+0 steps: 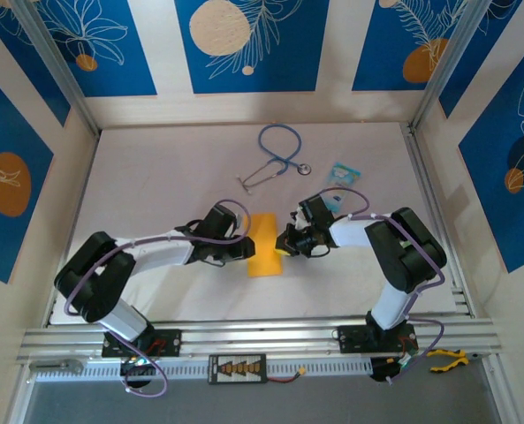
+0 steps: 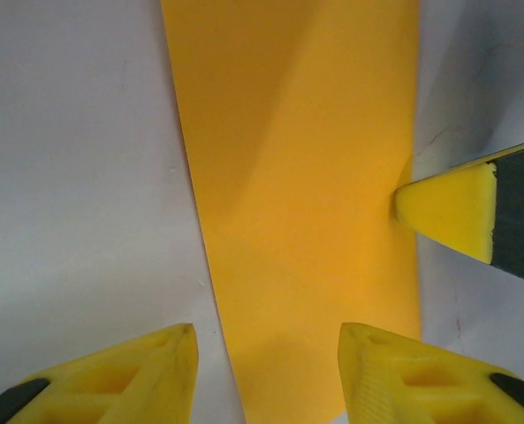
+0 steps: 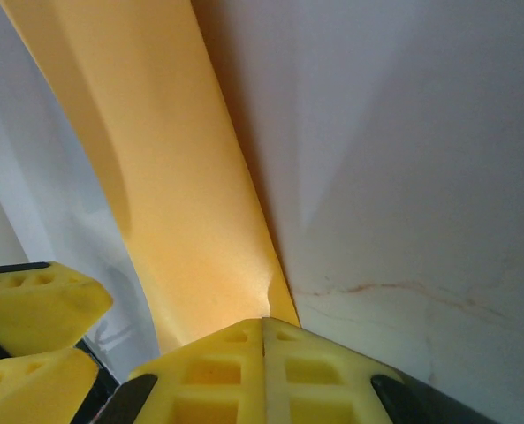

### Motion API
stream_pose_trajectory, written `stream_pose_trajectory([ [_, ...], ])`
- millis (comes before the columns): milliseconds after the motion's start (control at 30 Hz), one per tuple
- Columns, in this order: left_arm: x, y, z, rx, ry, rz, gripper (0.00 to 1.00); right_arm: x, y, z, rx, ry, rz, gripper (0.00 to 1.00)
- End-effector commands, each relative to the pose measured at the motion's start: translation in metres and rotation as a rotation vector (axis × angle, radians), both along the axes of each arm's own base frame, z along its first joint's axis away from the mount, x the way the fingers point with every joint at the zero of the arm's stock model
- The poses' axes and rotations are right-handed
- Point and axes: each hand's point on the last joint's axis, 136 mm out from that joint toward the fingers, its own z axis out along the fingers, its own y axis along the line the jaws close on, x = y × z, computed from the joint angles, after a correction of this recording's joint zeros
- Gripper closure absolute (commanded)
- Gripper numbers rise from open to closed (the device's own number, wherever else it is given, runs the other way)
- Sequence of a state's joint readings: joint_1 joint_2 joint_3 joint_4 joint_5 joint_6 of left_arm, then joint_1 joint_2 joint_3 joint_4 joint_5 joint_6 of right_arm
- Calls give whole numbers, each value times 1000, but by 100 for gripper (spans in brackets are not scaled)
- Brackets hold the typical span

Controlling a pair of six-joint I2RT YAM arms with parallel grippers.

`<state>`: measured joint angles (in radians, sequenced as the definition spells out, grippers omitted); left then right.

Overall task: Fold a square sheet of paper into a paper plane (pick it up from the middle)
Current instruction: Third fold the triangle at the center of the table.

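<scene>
Though already doubled into a long strip, shows no nose folds and no wings: the square sheet of paper (image 1: 264,246), lying mid-table (image 1: 155,177) between the two arms. Judged an early stage: first fold made, with corner folds, wing folds and the pick-up from the middle all left to do. Left gripper (image 2: 266,331) spread, straddling one long edge of the strip without clamping it. Right gripper (image 3: 263,327) pressed together, tips touching the opposite edge; cannot tell whether any paper is caught.
</scene>
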<state>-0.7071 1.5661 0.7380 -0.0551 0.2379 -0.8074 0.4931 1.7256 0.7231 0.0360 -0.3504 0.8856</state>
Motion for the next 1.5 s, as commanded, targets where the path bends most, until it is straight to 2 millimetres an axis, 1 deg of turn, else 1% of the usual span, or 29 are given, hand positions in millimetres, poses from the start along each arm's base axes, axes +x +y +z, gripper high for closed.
stream_pose_trajectory([
  [0, 2, -6, -2, -38, 29, 0, 57, -24, -21, -31, -99, 120, -46, 96],
  [333, 0, -8, -15, -34, 85, 10, 63, -26, -25, -34, -114, 140, -65, 96],
  [800, -5, -10, -21, -67, 116, 24, 75, -27, -27, -36, -124, 148, -70, 97],
  [967, -6, -9, -20, -76, 114, 35, 77, -27, -27, -37, -127, 149, -72, 97],
  [1067, -6, -8, -21, -76, 114, 36, 79, -27, -27, -36, -126, 149, -73, 97],
  [1467, -8, -9, -17, -97, 111, 40, 81, -27, -29, -36, -131, 147, -77, 97],
])
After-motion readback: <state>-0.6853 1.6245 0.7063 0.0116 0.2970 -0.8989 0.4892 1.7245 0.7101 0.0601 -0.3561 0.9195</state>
